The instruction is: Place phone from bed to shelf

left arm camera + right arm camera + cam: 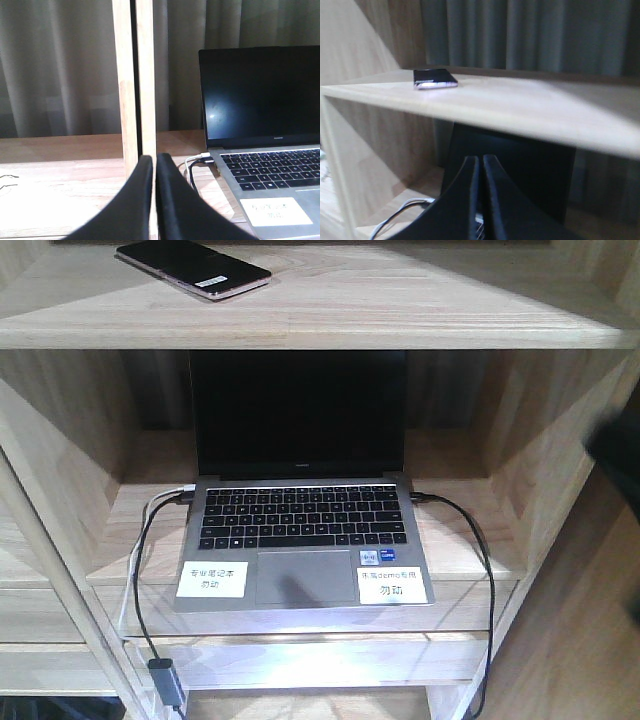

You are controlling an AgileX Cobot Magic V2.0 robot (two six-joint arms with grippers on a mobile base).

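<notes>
The phone (193, 267) lay flat on the top plank of the shelf (400, 315), toward its left end, clear of both arms. In the cubby below stood an open grey laptop (300, 530), screen dark, cables plugged in on either side. Left gripper (154, 165) hung low beside a shelf upright (134, 100), fingers pressed together on nothing. Right gripper (481, 165), below the top plank, fingers likewise closed and empty, though that view was blurred.
</notes>
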